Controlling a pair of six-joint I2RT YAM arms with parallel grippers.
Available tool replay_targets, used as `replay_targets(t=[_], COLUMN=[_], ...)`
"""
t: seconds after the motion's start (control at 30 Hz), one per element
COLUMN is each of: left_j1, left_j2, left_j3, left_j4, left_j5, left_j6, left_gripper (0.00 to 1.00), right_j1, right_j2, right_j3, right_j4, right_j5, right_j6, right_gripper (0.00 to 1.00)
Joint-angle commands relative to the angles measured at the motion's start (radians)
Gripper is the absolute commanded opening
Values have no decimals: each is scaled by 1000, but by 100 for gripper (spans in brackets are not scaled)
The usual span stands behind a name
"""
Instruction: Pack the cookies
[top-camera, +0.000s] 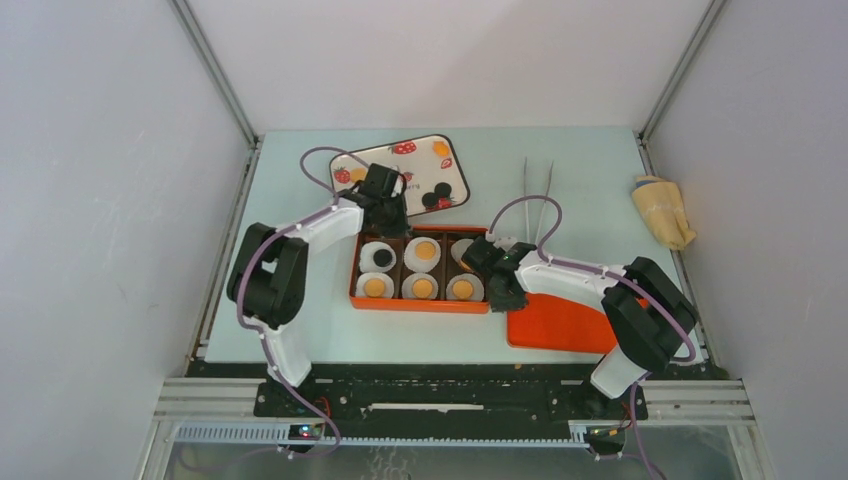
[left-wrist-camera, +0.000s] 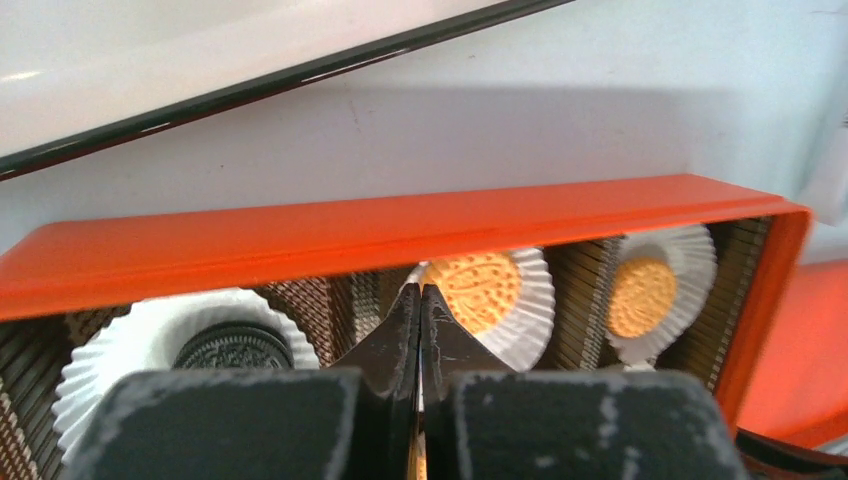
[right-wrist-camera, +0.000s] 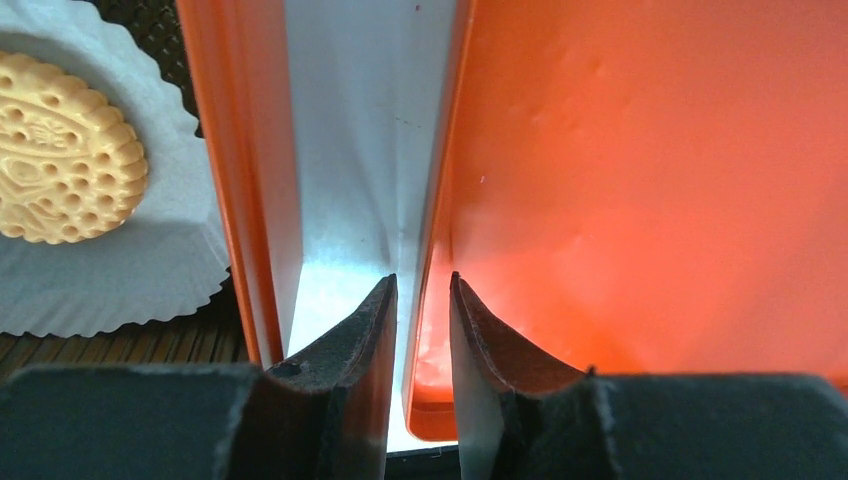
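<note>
An orange box (top-camera: 420, 302) holds six white paper cups. The back left cup has a black cookie (top-camera: 380, 258); others hold golden cookies (top-camera: 424, 251). Two more black cookies (top-camera: 435, 197) lie on the strawberry-print tray (top-camera: 410, 160). My left gripper (top-camera: 390, 225) is shut and empty over the box's back edge; in its wrist view its tips (left-wrist-camera: 420, 298) sit between the black cookie (left-wrist-camera: 232, 348) and a golden cookie (left-wrist-camera: 478, 290). My right gripper (top-camera: 500, 288) is slightly open; in its wrist view it (right-wrist-camera: 422, 290) straddles the left rim of the orange lid (right-wrist-camera: 650, 180).
The orange lid (top-camera: 560, 325) lies flat to the right of the box. Metal tweezers (top-camera: 537, 200) lie behind the right arm. A yellow cloth (top-camera: 662, 210) sits at the right table edge. White walls enclose the table.
</note>
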Motion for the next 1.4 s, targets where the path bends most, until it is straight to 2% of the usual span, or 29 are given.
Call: replay_targets(t=[0.0, 0.13, 0.33, 0.43, 0.63, 0.83, 0.93, 1.1, 1.13, 1.27, 1.37], left_j1=[-30, -76, -98, -98, -98, -96, -96, -71, -64, -41, -12], left_j2=[-159, -266, -412, -451, -412, -293, -273, -242, -241, -221, -196], left_j3=[-16, -11, -30, -46, -20, 128, 206, 302, 307, 313, 247], left_j4=[37, -3, -52, -62, -70, -116, -131, -165, -166, -170, -70], left_j5=[-8, -71, -145, -168, -164, -108, -66, 67, 124, 310, 539], left_j6=[16, 19, 27, 31, 51, 92, 128, 182, 191, 226, 216], left_gripper=[0, 0, 0, 0, 0, 0, 0, 9, 16, 28, 36], right_j1=[13, 17, 29, 34, 90, 240, 331, 459, 477, 530, 545], right_j2=[-18, 41, 81, 65, -6, -53, -72, -126, -132, -129, -106], right_j3=[-7, -11, -11, -11, 22, 102, 150, 243, 269, 358, 413], right_j4=[-16, 19, 36, 10, -126, -364, -478, -583, -601, -627, -630], right_j5=[57, 31, 31, 52, 150, 321, 384, 442, 467, 542, 590], right_j6=[38, 44, 55, 49, 25, 99, 154, 131, 126, 74, 33], right_gripper=[33, 31, 7, 0, 0, 0, 0, 0, 0, 0, 0])
